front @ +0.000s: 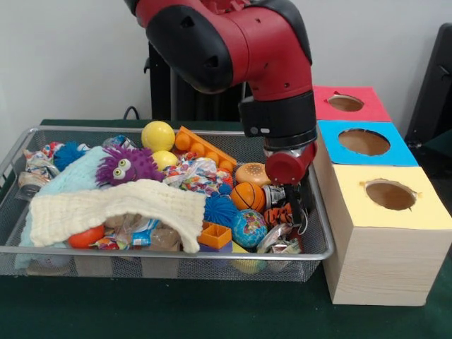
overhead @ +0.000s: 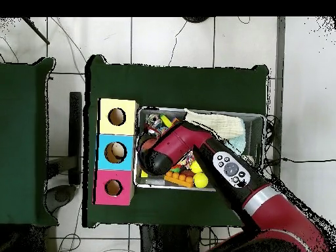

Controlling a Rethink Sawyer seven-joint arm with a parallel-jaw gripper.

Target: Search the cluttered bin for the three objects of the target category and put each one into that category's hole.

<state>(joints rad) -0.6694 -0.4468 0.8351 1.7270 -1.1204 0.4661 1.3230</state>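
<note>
Your red and black arm [front: 268, 63] reaches down into the wire mesh bin [front: 319, 212] on the green desk [front: 212, 311], at the end beside the row of wooden boxes. The claw [front: 295, 205] sits low among the clutter, next to a small orange basketball [front: 248, 196] and a tiger-striped toy [front: 279, 212]; you cannot tell whether it is apart or together. The yellow-topped box [front: 417, 198], blue-topped box [front: 364, 152] and pink-topped box [front: 367, 106] each show one round hole.
</note>
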